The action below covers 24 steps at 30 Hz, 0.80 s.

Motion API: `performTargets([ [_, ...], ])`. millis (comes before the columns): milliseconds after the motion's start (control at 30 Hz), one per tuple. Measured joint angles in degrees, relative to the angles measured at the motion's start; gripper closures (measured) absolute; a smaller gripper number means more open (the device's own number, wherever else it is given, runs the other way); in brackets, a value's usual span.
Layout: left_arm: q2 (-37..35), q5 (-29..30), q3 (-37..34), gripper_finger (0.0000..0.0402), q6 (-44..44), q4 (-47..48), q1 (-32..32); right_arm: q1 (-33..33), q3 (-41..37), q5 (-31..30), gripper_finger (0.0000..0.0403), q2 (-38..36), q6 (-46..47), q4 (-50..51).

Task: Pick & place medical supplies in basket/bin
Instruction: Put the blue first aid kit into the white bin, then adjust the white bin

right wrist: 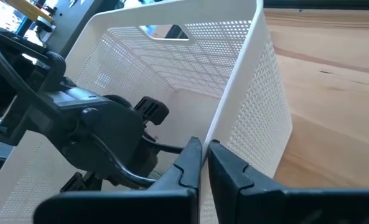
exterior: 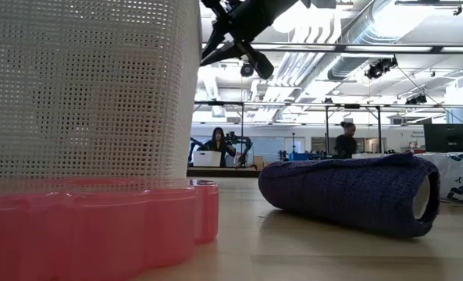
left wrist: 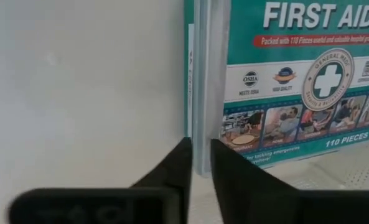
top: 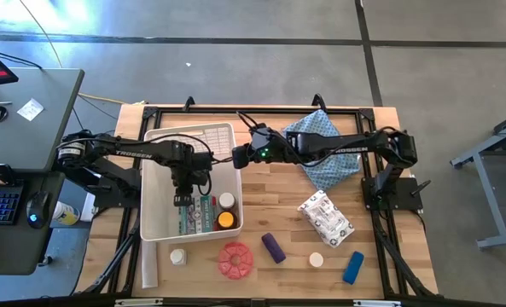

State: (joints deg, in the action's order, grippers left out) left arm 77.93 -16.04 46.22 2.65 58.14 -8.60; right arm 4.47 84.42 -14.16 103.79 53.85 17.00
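- The left arm reaches from the table's left edge over the bin (top: 154, 223), its wrist bent down so the left gripper (top: 183, 201) hangs inside, above the first-aid packet (top: 194, 215).
- In the left wrist view the left gripper (left wrist: 200, 163) has its fingers a narrow slit apart, pinching nothing; the packet (left wrist: 296, 81) stands just beyond the tips, its edge in line with the gap, against the bin's pale wall (left wrist: 78, 93).
- The right arm stretches from the right side across the table's middle, with the right gripper (top: 238, 157) at the bin's right rim.
- In the right wrist view the right gripper (right wrist: 204, 155) has its fingers closed on the rim of the bin's perforated wall (right wrist: 259, 106); the left arm fills the bin's inside beyond.
- In the bin beside the packet lie an amber bottle (top: 226, 219) and a white-capped jar (top: 226, 200).
- On the table in front of the bin: a white jar (top: 177, 256), a red disc (top: 235, 259), a purple roll (top: 273, 247), another white jar (top: 316, 259) and a blue cylinder (top: 352, 267).
- A white printed packet (top: 325, 217) lies right of the bin, near the blue cloth (top: 323, 149) under the right arm.
- The low view has the red disc (exterior: 90, 226) against the bin's wall (exterior: 83, 86), and the purple roll (exterior: 344, 195) lying on its side well apart from them.
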Motion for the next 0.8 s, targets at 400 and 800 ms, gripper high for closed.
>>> performTargets([
  [400,0.0,2.5,6.0,0.0236,-0.1,6.0,0.0,0.0,-0.2,1.4,0.0358,0.2,-0.4,-5.1],
  [800,0.0,4.9,11.1,0.0247,0.1,14.2,0.0,0.0,-0.3,9.4,0.0301,-1.7,-4.6,-4.9],
])
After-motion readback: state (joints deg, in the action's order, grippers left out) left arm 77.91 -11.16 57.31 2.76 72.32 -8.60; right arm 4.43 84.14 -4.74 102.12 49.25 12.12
